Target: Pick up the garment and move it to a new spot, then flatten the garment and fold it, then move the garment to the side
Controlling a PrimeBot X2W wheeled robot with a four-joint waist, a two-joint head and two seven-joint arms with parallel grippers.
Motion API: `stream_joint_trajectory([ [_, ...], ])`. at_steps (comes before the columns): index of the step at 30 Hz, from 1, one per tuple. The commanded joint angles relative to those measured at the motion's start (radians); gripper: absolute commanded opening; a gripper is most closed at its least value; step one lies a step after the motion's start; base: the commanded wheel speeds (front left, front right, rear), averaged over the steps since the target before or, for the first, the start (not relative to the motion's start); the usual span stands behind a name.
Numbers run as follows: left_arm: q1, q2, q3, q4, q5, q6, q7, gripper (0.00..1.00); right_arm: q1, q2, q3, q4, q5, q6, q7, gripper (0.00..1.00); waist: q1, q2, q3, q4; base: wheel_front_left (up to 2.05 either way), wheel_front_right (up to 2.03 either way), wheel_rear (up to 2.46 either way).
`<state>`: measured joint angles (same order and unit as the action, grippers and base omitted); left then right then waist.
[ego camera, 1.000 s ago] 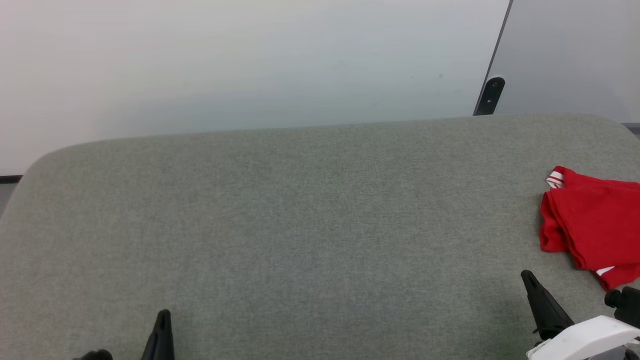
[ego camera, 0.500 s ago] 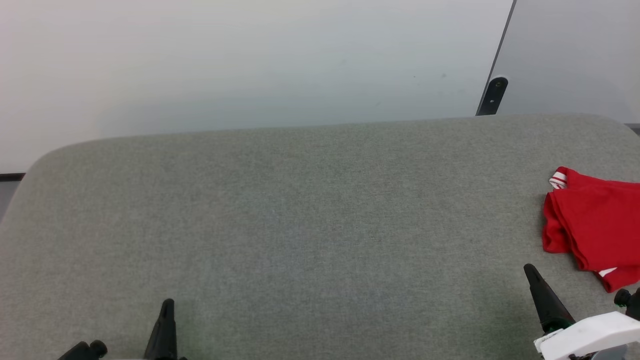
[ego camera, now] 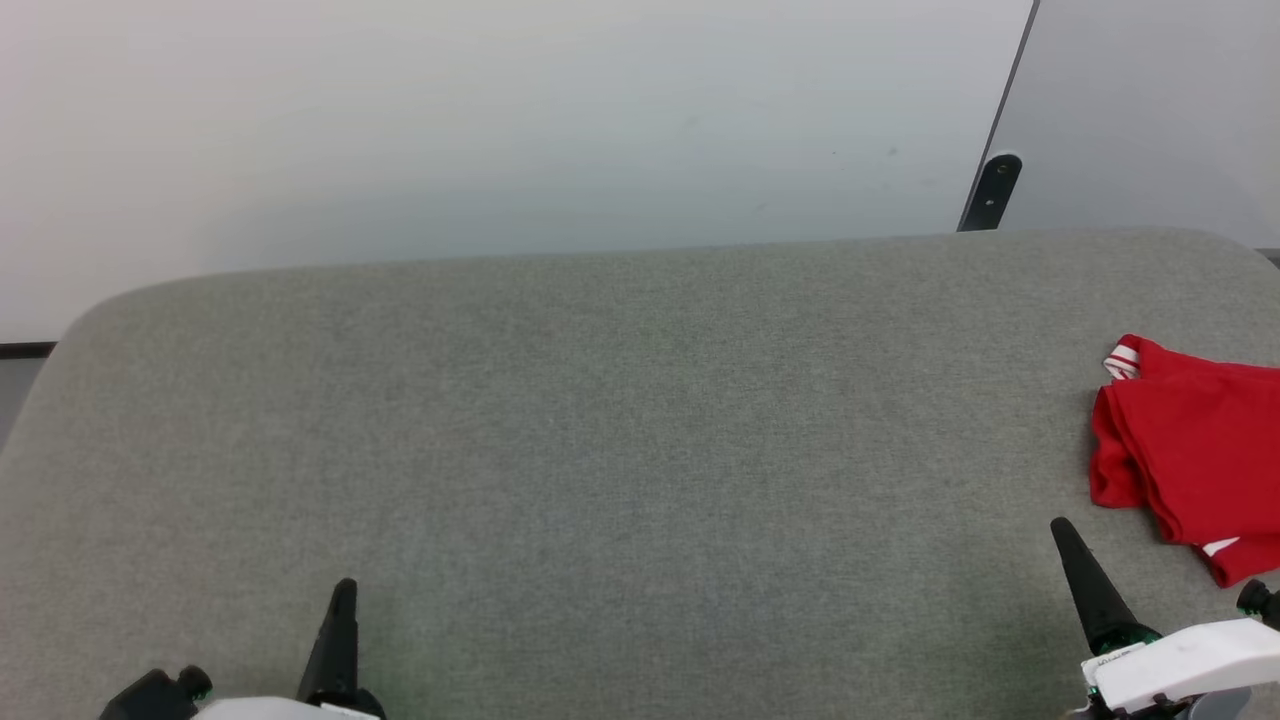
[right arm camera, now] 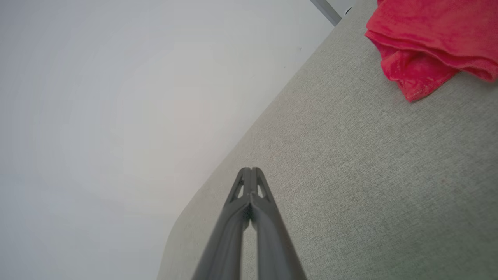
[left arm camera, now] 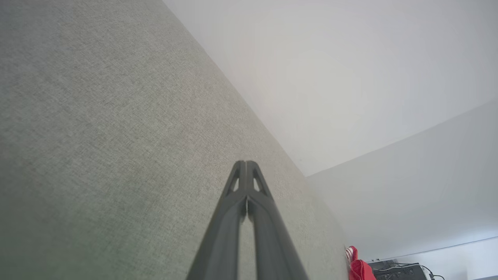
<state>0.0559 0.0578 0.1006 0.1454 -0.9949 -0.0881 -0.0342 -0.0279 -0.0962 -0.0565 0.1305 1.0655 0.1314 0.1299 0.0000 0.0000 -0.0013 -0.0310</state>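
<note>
The garment, a red shirt with white-and-red striped trim, lies folded at the far right of the grey table, partly cut off by the head view's edge. The right wrist view has the garment at its upper right, and a small red corner of the garment peeks in at the left wrist view's bottom right. My right gripper is shut and holds nothing, just left of and nearer than the shirt, apart from it. My left gripper is shut too, empty, at the lower left. Fingertips meet at the left gripper and the right gripper.
The grey fabric-covered table runs wide across the head view, with rounded far corners. Behind it stands a pale wall, and a dark bracket sits at a panel seam at the back right. Dark equipment with cables lies beyond the table's end.
Both grippers have risen a little further into the head view. The garment lies as before; the whole picture has shifted slightly right with the camera.
</note>
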Motion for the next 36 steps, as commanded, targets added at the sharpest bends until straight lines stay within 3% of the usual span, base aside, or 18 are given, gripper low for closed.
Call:
stream_joint_trajectory([
  [1,-0.023,0.002,0.003,-0.005,-0.024,-0.005,0.006,0.00,-0.020,-0.001,-0.007,-0.004,0.023,-0.001,-0.006,0.00,0.0000,0.0000,0.000,0.000,0.00,0.00,0.00],
  [36,-0.109,-0.004,0.010,0.057,-0.368,-0.029,0.089,0.00,-0.058,0.027,-0.039,0.065,0.328,-0.001,-0.013,0.00,0.0000,0.0000,0.002,0.016,0.00,0.00,0.00],
])
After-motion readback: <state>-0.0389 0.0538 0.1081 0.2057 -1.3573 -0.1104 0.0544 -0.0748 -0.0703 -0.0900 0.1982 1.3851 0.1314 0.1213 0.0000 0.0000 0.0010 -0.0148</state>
